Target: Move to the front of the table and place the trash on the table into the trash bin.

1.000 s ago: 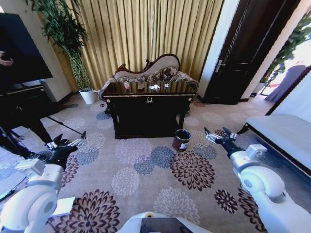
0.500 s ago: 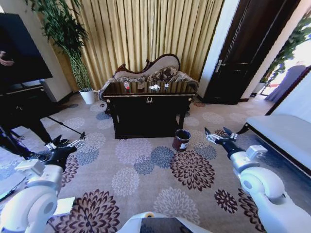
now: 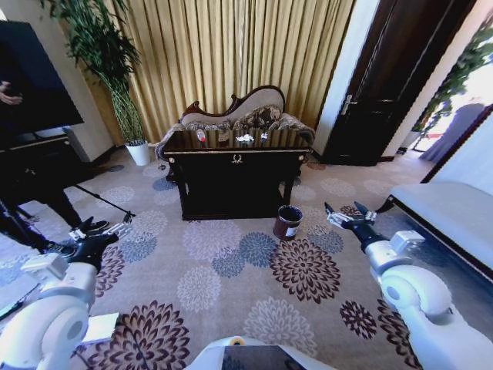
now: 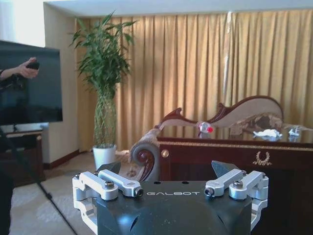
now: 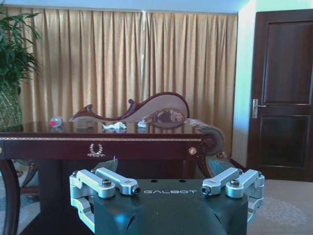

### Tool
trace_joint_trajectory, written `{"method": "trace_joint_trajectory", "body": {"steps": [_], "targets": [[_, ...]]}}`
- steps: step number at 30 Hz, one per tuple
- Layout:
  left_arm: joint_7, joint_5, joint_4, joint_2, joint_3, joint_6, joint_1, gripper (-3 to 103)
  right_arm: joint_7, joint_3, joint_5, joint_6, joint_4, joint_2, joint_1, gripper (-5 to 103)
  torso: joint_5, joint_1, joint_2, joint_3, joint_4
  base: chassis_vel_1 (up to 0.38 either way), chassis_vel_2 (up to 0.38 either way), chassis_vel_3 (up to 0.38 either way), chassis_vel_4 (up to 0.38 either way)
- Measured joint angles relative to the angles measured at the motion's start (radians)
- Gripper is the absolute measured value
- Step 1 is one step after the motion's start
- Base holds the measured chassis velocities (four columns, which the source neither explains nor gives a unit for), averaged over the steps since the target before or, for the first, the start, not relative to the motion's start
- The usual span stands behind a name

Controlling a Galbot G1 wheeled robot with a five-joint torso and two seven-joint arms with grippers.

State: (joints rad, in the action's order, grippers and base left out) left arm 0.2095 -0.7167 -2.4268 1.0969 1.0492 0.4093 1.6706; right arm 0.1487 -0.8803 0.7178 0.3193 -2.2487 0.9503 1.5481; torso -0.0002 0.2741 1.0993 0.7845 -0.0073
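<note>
The bottle [image 4: 206,128], clear with a red cap, seems to lie on its side on the glossy dark table [image 3: 236,159]. Both the left gripper [image 3: 102,230] and the right gripper [image 3: 344,213] are spread, empty.

gold curtains [image 3: 231,54], potted bamboo [image 3: 108,69], dark door [image 3: 393,77], floral carpet [image 3: 231,270]

Both arms low and forward, left gripper [image 3: 102,229] and right gripper [image 3: 344,212] agape
</note>
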Motion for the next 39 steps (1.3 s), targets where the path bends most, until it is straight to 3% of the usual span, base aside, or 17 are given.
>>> {"method": "trace_joint_trajectory", "body": {"steps": [13, 39], "targets": [[-0.103, -0.004, 0.059, 0.005, 0.078, -0.05, 0.005, 100, -0.024, -0.024, -0.02, -0.018, 0.02, 0.001, 0.011, 100, 0.0, 0.0, 0.0, 0.0, 0.0, 0.0, 0.0, 0.0, 0.0], [-0.111, 0.022, 0.055, 0.012, 0.052, -0.073, 0.005, 100, -0.04, -0.021, -0.015, -0.016, 0.01, 0.013, 0.012, 100, 0.0, 0.0, 0.0, 0.0, 0.0, -0.005, 0.006, 0.006, -0.004]]}}
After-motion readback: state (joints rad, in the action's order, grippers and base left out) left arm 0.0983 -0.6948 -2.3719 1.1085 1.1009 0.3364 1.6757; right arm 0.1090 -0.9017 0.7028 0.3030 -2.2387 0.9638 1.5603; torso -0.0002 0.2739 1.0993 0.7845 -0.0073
